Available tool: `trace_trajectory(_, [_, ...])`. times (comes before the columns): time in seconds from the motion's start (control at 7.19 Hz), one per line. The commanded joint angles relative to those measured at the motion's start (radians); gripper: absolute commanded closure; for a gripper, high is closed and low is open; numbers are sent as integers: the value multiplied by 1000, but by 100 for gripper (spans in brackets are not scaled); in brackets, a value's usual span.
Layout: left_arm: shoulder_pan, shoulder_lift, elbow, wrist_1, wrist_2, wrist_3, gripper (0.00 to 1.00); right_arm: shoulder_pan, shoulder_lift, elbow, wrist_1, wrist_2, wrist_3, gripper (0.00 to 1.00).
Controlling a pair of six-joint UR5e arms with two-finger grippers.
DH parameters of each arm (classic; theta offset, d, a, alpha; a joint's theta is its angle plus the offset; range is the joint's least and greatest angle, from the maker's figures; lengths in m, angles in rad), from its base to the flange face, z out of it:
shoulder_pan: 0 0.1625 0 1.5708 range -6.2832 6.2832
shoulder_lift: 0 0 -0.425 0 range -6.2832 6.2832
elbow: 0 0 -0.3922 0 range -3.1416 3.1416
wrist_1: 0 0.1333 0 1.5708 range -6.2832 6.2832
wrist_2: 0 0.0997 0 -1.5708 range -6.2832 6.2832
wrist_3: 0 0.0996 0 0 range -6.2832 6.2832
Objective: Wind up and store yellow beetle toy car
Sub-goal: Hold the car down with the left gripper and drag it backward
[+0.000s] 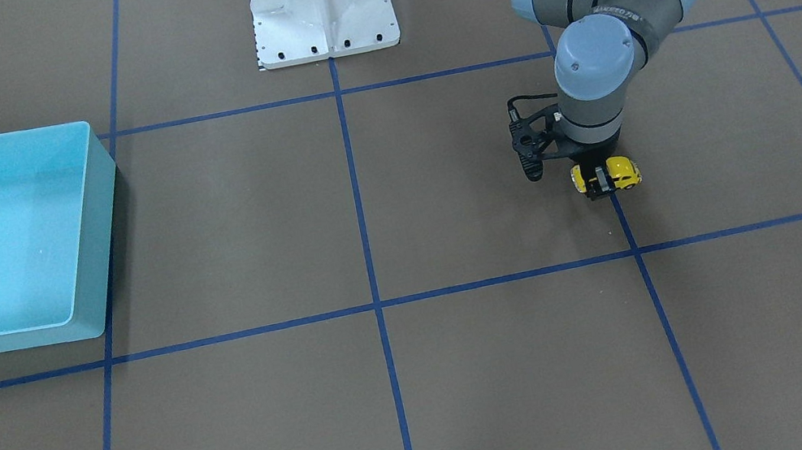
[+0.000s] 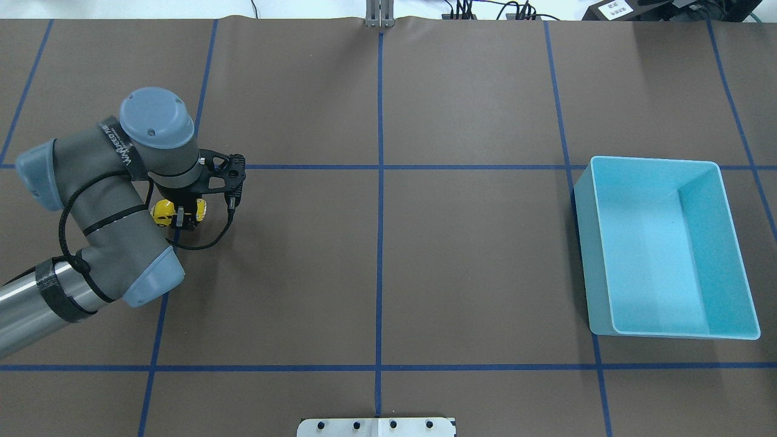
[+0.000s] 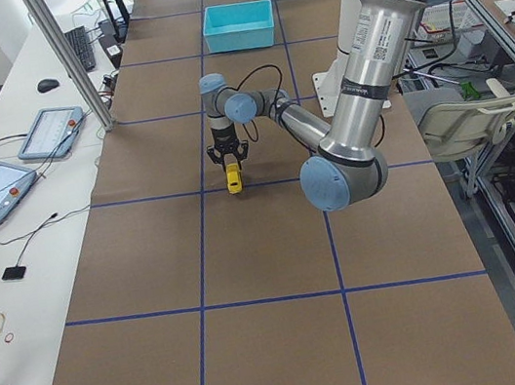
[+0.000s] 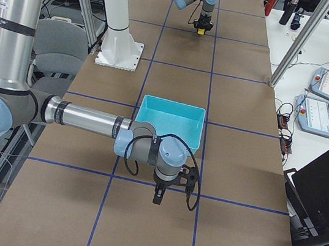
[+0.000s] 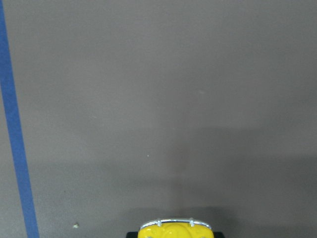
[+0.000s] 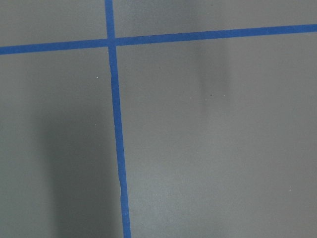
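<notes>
The left gripper (image 1: pixel 602 183) points straight down from its bent wrist, clamped across the yellow beetle toy car (image 1: pixel 624 171), while the right gripper (image 4: pixel 158 197) points down near the table's (image 4: pixel 229 231) right end, jaws unreadable.

Near end: right gripper (image 4: pixel 157 197) pointing straight down, well above the brown worktop (image 4: pixel 232 170), beside a blue tape line; fingers too small to judge. Just beyond it, a turquoise bin (image 4: pixel 181 136). Far end: left gripper (image 4: pixel 200 27) down at the yellow beetle toy car (image 4: pixel 200 32). Left, a white pedestal (image 4: pixel 118 36); right, two tablets (image 4: pixel 328 85).
</notes>
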Motion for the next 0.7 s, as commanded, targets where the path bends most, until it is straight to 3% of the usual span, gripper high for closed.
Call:
trace_trajectory(0.0, [2, 0, 1, -3, -11, 1, 100, -2, 0, 1, 0, 0, 0, 0])
trace_trajectory(0.56, [8, 1, 2, -58, -11, 1, 100, -2, 0, 1, 0, 0, 0, 0])
